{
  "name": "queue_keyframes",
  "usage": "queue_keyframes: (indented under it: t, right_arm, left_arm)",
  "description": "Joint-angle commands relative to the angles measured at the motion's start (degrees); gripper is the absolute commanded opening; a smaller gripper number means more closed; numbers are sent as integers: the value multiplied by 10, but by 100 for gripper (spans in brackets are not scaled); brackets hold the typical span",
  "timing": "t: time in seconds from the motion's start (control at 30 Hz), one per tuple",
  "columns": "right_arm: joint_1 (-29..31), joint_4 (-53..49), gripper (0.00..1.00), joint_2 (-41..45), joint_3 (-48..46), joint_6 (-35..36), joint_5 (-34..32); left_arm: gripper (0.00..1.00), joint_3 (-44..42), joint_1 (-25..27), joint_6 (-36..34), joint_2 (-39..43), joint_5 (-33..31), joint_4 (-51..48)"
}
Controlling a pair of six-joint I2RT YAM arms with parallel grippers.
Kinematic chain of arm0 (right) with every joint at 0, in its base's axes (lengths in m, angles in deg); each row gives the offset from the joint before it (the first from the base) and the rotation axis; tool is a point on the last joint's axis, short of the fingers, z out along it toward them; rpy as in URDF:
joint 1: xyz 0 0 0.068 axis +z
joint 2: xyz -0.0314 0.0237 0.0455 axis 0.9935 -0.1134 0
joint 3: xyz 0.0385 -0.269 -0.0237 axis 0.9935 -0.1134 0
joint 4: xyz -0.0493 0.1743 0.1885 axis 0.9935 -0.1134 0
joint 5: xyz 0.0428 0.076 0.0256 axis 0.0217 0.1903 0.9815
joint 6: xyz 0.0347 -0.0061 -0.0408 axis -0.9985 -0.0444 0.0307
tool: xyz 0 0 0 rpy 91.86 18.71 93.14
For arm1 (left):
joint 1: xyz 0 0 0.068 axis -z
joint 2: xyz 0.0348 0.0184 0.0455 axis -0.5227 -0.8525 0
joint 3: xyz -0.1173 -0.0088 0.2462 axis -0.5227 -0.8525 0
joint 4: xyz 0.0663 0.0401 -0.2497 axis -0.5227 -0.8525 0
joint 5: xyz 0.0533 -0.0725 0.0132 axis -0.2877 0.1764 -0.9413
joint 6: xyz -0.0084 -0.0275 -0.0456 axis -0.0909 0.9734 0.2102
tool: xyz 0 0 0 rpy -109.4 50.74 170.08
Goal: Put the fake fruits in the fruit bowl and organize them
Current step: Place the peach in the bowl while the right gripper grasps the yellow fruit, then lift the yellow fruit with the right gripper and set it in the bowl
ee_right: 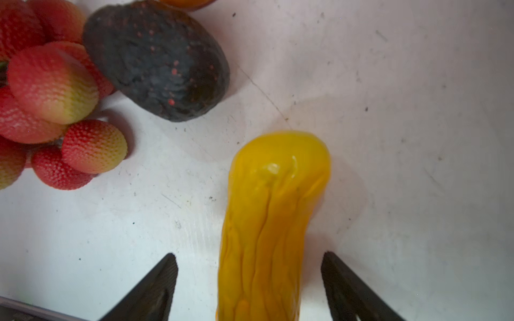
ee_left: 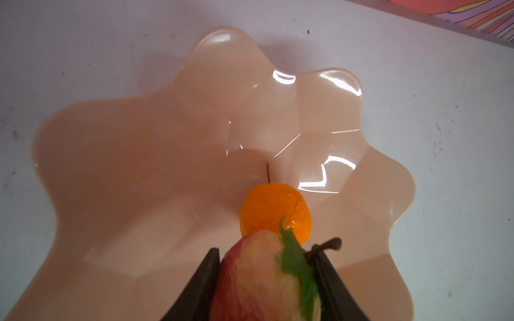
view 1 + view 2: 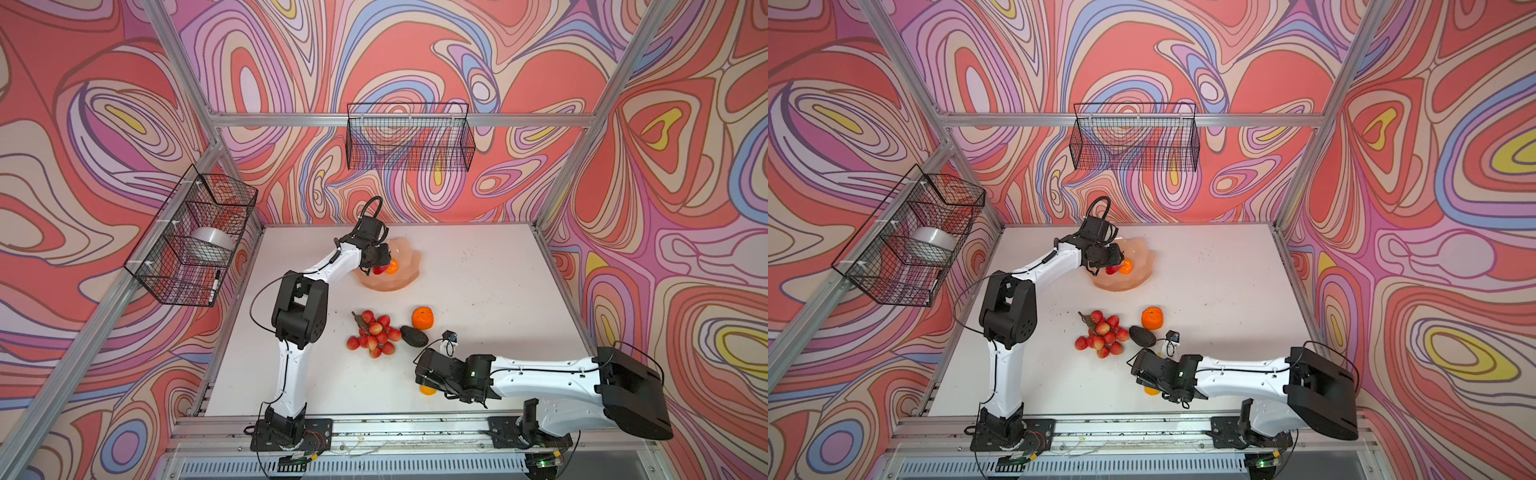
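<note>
At the lower centre of both top views the right gripper [image 1: 249,255] is released, jaws spread either side of the gourd [image 1: 272,211] lying on the tabletop [image 3: 478,291], seemingly lined up to pinch its narrow width. Mid-frame, the grapes [image 3: 374,332], avocado [image 3: 414,336] and an orange [image 3: 422,318] lie loose. Further up, the left gripper [image 2: 267,250] grasps the apple [image 2: 250,283] low over the bowl [image 2: 139,166], beside a second orange [image 2: 267,211] inside it, likely to nest them together.

In both top views the bowl [image 3: 400,283] stands mid-frame on the table [image 3: 478,291], with an orange [image 3: 393,267] inside and an apple [image 3: 379,270] just left of it. Below lie the grapes [image 3: 376,332], with the avocado [image 3: 414,336] just right, the second orange [image 3: 422,318] above it and the gourd [image 3: 428,390] below.
</note>
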Motion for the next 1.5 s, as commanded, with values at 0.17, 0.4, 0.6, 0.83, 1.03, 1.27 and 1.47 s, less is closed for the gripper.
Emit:
queue_keyframes:
  t: [0.17, 0.4, 0.6, 0.83, 1.03, 1.27, 1.47]
  right_arm:
    - [4, -25, 80, -7, 12, -20, -61]
    - [4, -30, 63, -34, 38, -8, -78]
    - [0, -75, 44, -5, 47, -9, -107]
    - [-13, -181, 27, 129, 61, 18, -171]
    - [-79, -204, 43, 137, 124, 125, -130]
    - [-84, -115, 76, 46, 94, 115, -25]
    - [-54, -51, 76, -55, 84, 70, -2]
  left_arm:
    - [65, 37, -8, 8, -24, 17, -38]
    - [80, 37, -12, 24, 17, 40, -31]
    - [82, -45, -32, 46, 153, 47, 31]
    - [86, -287, -44, 48, 428, 10, 154]
    - [89, -486, -44, 63, 648, -11, 135]
    - [94, -597, -44, 81, 846, -68, 33]
    - [95, -618, -44, 85, 921, -68, -14]
